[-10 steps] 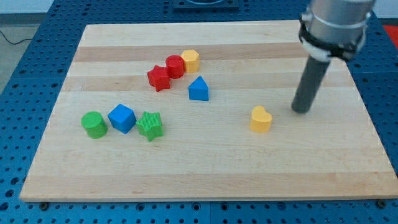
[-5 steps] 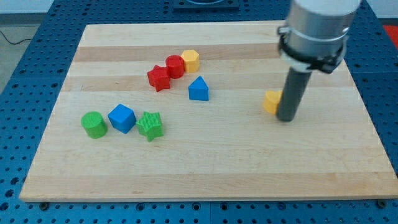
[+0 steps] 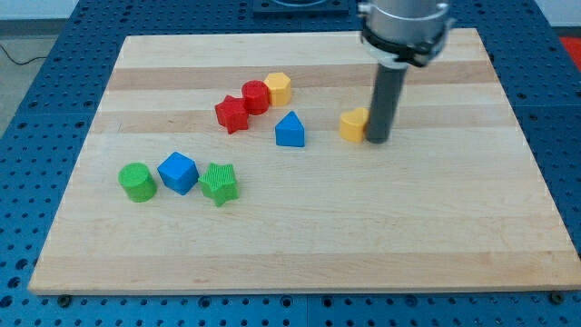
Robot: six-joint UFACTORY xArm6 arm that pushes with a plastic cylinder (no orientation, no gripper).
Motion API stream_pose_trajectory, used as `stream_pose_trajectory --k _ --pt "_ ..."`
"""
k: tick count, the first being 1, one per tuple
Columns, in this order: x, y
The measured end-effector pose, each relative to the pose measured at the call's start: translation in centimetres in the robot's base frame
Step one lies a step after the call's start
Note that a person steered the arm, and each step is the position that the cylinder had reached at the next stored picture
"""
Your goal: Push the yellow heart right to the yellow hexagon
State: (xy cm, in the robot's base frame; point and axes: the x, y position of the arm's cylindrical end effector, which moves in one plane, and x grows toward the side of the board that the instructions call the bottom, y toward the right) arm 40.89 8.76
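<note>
the yellow heart (image 3: 353, 125) sits on the wooden board (image 3: 300, 245) a little right of centre, in the upper half of the frame. my tip (image 3: 378, 139) touches its right side, so the rod hides part of the block.

the yellow hexagon (image 3: 279, 87) lies up and to the left of the heart, apart from it, touching a red cylinder (image 3: 255, 96). a red star (image 3: 231, 114) touches that cylinder on its lower left. a blue triangular block (image 3: 290, 130) stands between the heart and this cluster, slightly below the direct line to the hexagon.

as a judgement, the task is partly done: the heart is near the hexagon's side of the board but a clear gap is left, and the push needs to run up and left, passing above the blue block.

the arm comes down from the top of the frame, its grey cuff above a straight dark rod standing upright. there are no jaws; the rod only presses against the heart.

at lower left, a green cylinder (image 3: 137, 182), a blue cube (image 3: 178, 173) and a green star (image 3: 219, 183) sit in a row.
</note>
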Motion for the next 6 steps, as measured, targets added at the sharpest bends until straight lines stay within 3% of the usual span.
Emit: stream_pose_trajectory --k 1,2,6 --pt "-3.5 -1.6" --pt "-4.1 -1.8" --pt "2.9 -9.5"
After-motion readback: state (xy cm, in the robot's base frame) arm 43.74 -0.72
